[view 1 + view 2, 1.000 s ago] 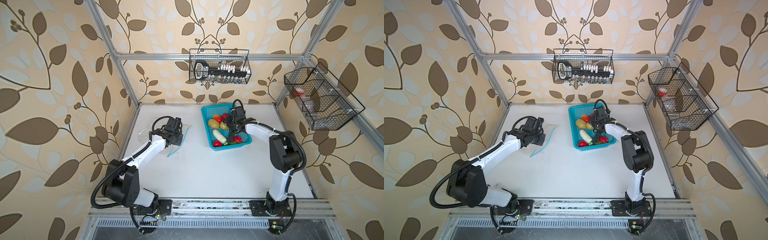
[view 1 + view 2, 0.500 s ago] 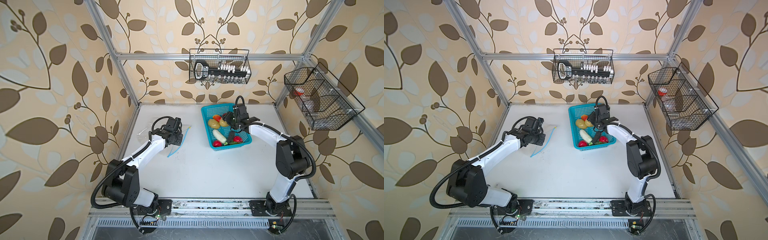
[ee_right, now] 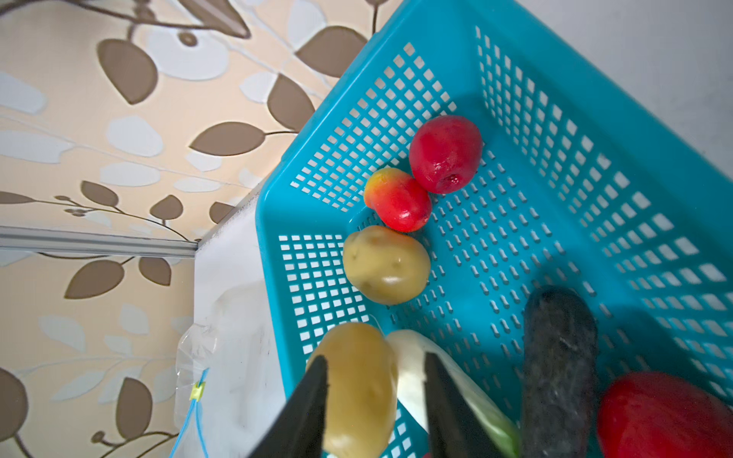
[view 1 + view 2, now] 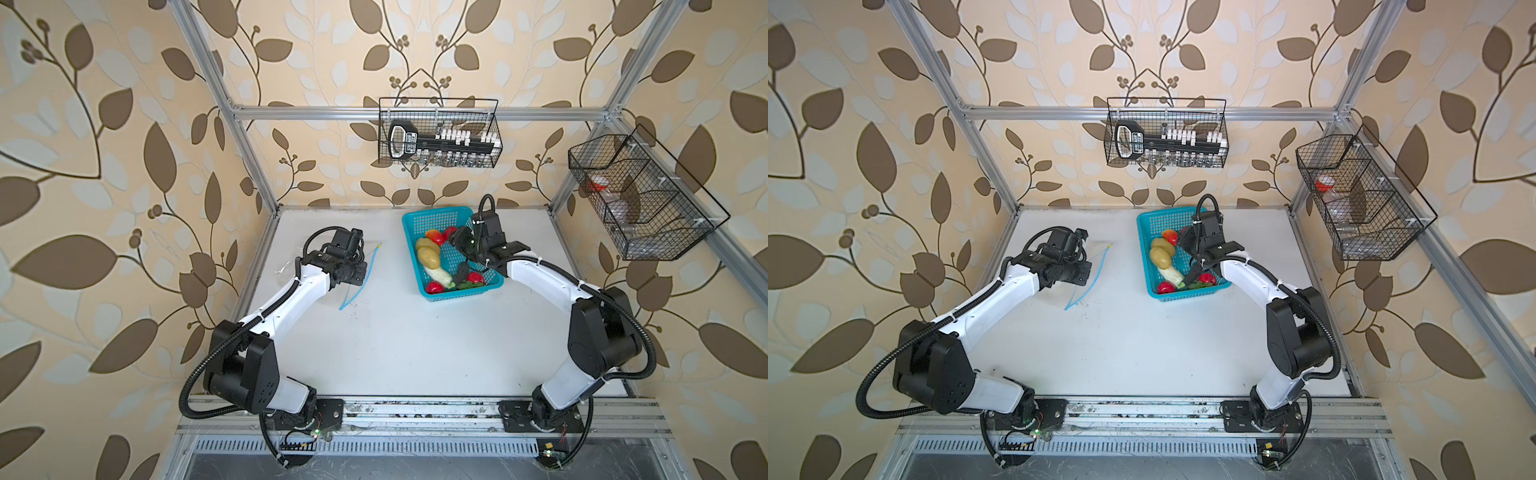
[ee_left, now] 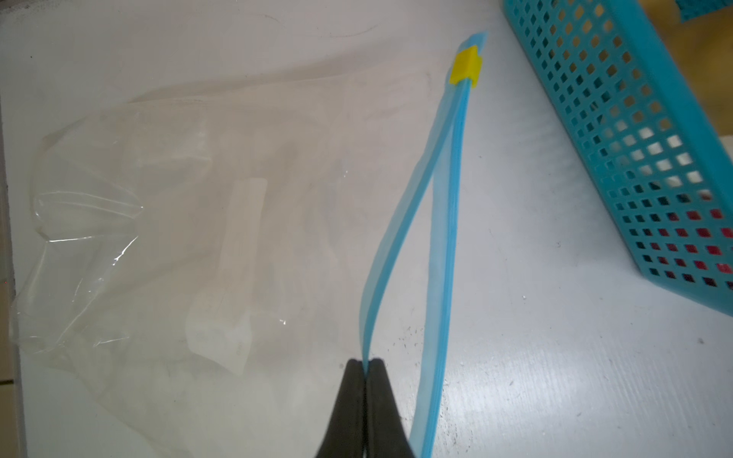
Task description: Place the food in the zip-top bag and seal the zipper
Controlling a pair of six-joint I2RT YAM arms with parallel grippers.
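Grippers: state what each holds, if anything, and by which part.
The left gripper pinches the bag by one lip of its blue zipper strip. The right gripper straddles a potato; a grip cannot be told.

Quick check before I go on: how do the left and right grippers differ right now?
The left gripper is shut, pinching one lip of the zipper on the zip-top bag. The right gripper is open, its jaws straddling a potato with a gap showing on one side. The left sits at the bag, outside the basket, while the right reaches into it. Both have dark tapered fingers.
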